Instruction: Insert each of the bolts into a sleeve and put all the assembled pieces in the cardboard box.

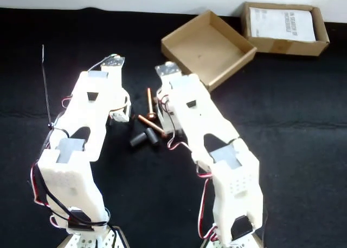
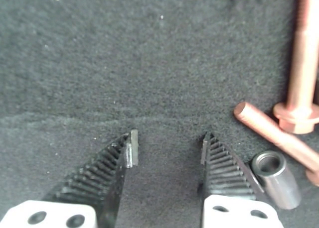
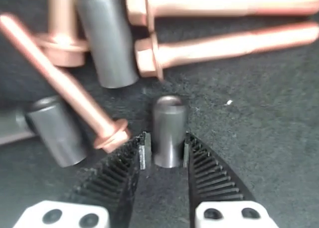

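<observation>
1. I am watching the right gripper [image 3: 167,151] closing on a short dark grey metal sleeve [image 3: 168,123], its jaws narrowing on both sides. The sleeve is lying on the black cloth table [image 3: 259,138].
2. The left gripper [image 2: 168,146] is hanging about half open over the cloth, holding nothing, with a second grey sleeve [image 2: 276,178] just beside one finger.
3. Copper-coloured flanged bolts [image 3: 224,1] are lying loose near the sleeve between the right jaws.
4. The open brown cardboard box [image 1: 209,47] is sitting beyond the arms, apart from the parts.

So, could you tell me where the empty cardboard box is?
High view: the empty cardboard box sits beyond the bolts, to the right, beside a box holding paper.
</observation>
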### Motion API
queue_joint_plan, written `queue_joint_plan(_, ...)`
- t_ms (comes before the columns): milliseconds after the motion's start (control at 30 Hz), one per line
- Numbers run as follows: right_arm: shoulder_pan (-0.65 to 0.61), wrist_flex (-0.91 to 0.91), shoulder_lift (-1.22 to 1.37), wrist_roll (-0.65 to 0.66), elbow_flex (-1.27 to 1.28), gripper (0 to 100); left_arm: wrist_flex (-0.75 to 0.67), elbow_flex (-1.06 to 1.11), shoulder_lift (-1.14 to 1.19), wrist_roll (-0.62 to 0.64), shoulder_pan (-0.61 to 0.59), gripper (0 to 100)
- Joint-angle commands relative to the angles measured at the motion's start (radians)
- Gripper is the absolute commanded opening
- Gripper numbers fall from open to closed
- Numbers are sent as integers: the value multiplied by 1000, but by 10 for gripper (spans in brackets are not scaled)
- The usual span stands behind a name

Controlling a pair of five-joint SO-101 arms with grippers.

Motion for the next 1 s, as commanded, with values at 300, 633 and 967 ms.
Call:
queue_joint_plan(300,-2,30,67,25,-79,245,-14,-2,-15,-8,-2,214)
queue_joint_plan(633,16,31,73,25,-197,245,-14,-2,-15,-8,-2,214)
queue_joint_plan(967,27,28,97,25,-137,138,-14,-2,-15,-8,-2,214)
